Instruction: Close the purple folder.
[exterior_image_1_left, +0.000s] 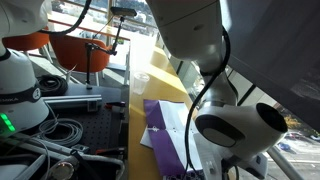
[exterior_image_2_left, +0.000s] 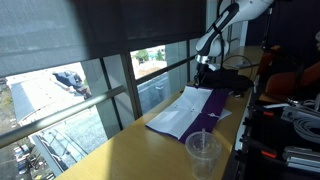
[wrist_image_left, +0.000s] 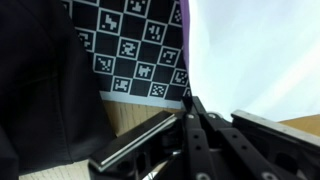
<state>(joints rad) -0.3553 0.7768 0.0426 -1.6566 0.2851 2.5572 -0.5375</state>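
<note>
Purple folder (exterior_image_2_left: 212, 107) lies open on the wooden table (exterior_image_2_left: 125, 155), white sheets (exterior_image_2_left: 180, 113) exposed and a clear plastic cup (exterior_image_2_left: 203, 152) nearby. My gripper (wrist_image_left: 196, 128) is by the paper's edge, beside a checkered marker board (wrist_image_left: 130, 45). Its jaws are shut.

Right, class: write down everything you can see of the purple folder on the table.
The purple folder is thin, flat and rectangular. It lies open on the wooden table by the window, with white sheets spread on one half and bare purple cover on the other. The tool is at its far end; contact cannot be judged.
</note>
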